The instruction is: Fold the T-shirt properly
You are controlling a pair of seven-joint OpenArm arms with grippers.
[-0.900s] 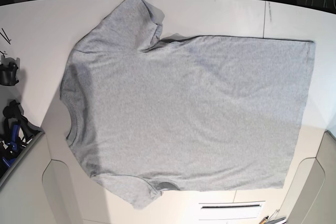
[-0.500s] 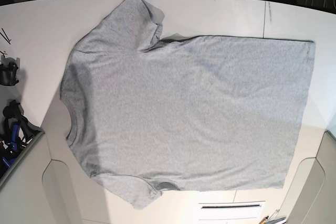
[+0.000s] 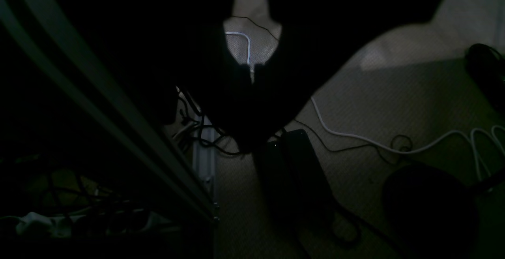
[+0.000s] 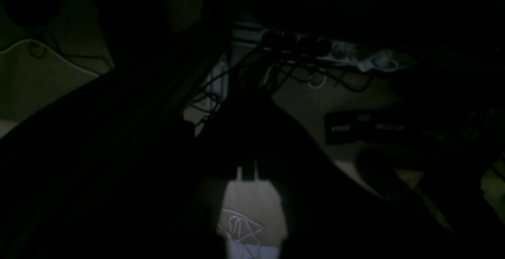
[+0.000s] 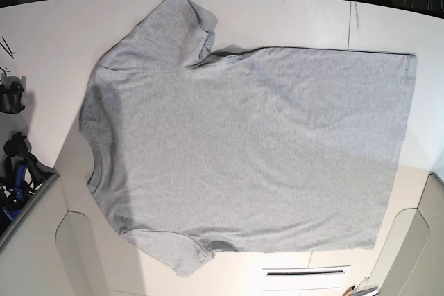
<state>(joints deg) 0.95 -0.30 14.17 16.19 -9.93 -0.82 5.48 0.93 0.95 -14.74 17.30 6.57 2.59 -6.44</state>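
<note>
Nothing has moved since the earlier pictures: your T-shirt [image 5: 243, 150] lies just as it did, flat and unfolded on the white table [image 5: 41, 39]. It is spread plain side up, with the ribbed neck [image 5: 96, 161] toward the left edge of the base view and the bottom hem [image 5: 399, 150] toward the right. One short sleeve [image 5: 170, 29] reaches up to the far edge of the table, and the other sleeve [image 5: 182, 258] points toward the near edge. A few soft wrinkles run across the chest; the rest of the cloth sits smooth. The hem end lies close to the right rim of the table, and the near sleeve hangs close to the near rim.

You will not find either arm above the table in the base view. Both wrist cameras look down below the table, into deep shadow. In the left wrist view, your left hand [image 3: 252, 69] shows as a dark outline with its tips together and nothing between them, over a carpeted floor [image 3: 394, 105] where a white cable [image 3: 355, 134] snakes past a black box [image 3: 303, 160]. In the right wrist view, your right hand [image 4: 247, 172] is likewise closed and empty, with a power strip [image 4: 335, 49] and a tangle of dark wires [image 4: 276, 73] beyond it.
</note>
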